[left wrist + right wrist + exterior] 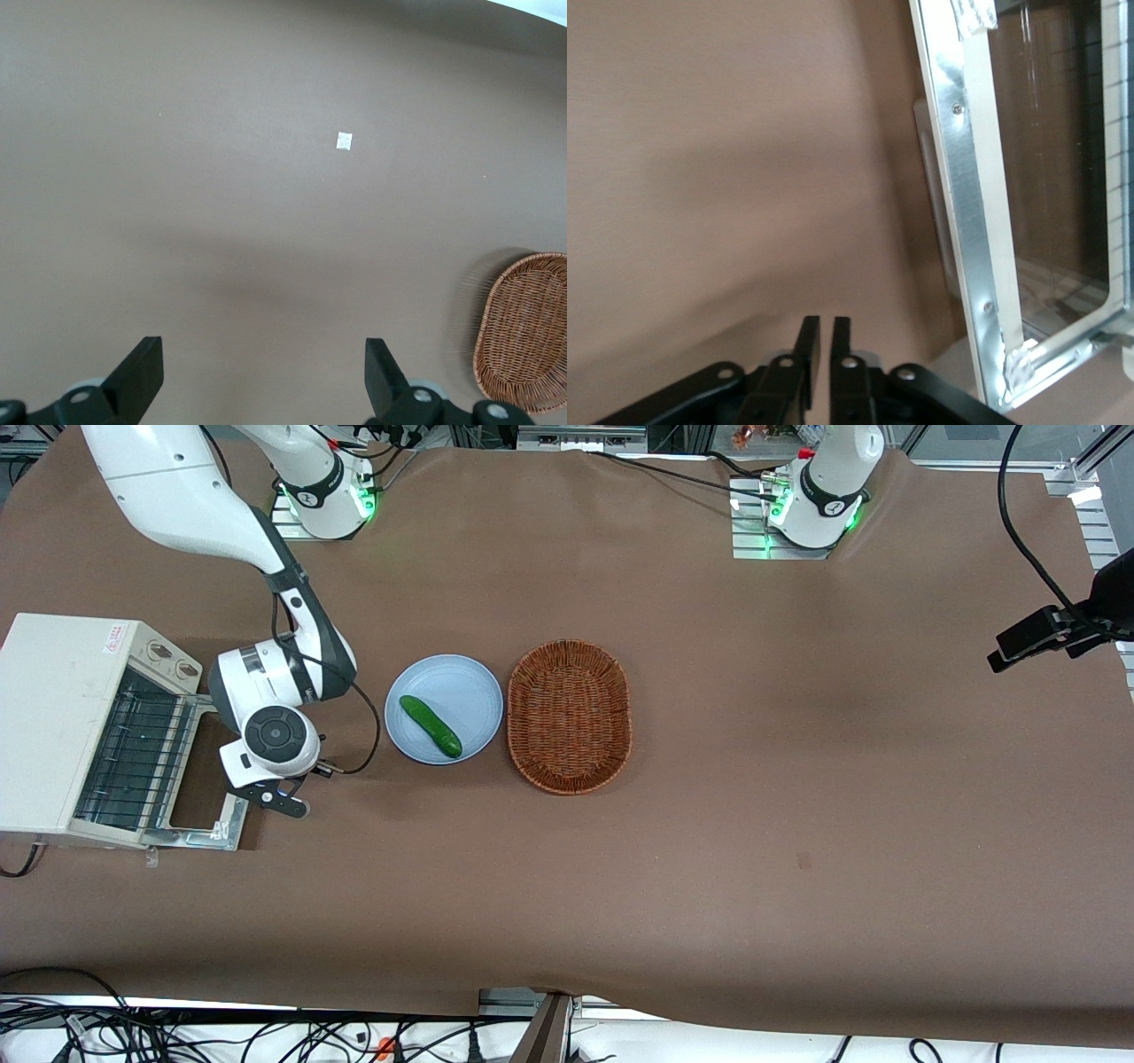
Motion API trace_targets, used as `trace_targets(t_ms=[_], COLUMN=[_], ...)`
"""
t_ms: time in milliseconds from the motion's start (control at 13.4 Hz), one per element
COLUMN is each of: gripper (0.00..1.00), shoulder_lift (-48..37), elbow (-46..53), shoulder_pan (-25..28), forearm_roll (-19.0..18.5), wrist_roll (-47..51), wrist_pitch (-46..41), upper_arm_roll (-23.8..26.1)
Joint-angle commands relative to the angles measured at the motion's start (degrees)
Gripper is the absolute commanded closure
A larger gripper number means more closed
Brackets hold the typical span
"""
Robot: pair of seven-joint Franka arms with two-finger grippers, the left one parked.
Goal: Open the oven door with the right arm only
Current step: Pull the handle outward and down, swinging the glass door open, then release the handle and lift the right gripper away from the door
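oven door (205,775) is swung down flat, hinged out from the front of the cream toaster oven (66,717) at the working arm's end of the table (797,779); tablecloth shows through its glass. wire rack (133,757) is visible inside the open cavity. right arm (266,682) reaches down over the door's outer edge, wrist joint cap facing up. gripper (279,797) sits just off the door's free edge, above the cloth, not gripping anything; the wrist view shows the gripper (818,345) with the two fingers (804,341) pressed together, nearly no gap, and the door's metal frame (970,212) close beside them but apart. blue plate (465,686) with a cucumber (430,726) on it lies beside the arm toward table centre, wicker basket (569,716) just beside the plate, farther toward the parked arm.
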Motion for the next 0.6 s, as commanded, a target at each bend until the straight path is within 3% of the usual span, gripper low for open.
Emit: trace_targets(t_ms=[0,74,149,372,521], gripper=[0.08,0.01,0.01,0.00,0.00], shoulder_lift=[-6.73,-9.19,-11.22,-13.61,-14.57], elbow=[-0.19,-0.10,0.51,10.06,16.75], shoulder_pan=[-0.83,-0.83,-0.92,-1.27,-1.18], forearm_roll=[5.97,9.66,13.18,23.02,25.69], wrist_roll=[-5.61,-9.03,-13.24,-27.74,-36.80], wrist_pitch=[-2.40,-3.09,-5.62,-22.72,-31.37], upper_arm_roll=[1.28,1.28,0.76,-3.18,-6.70])
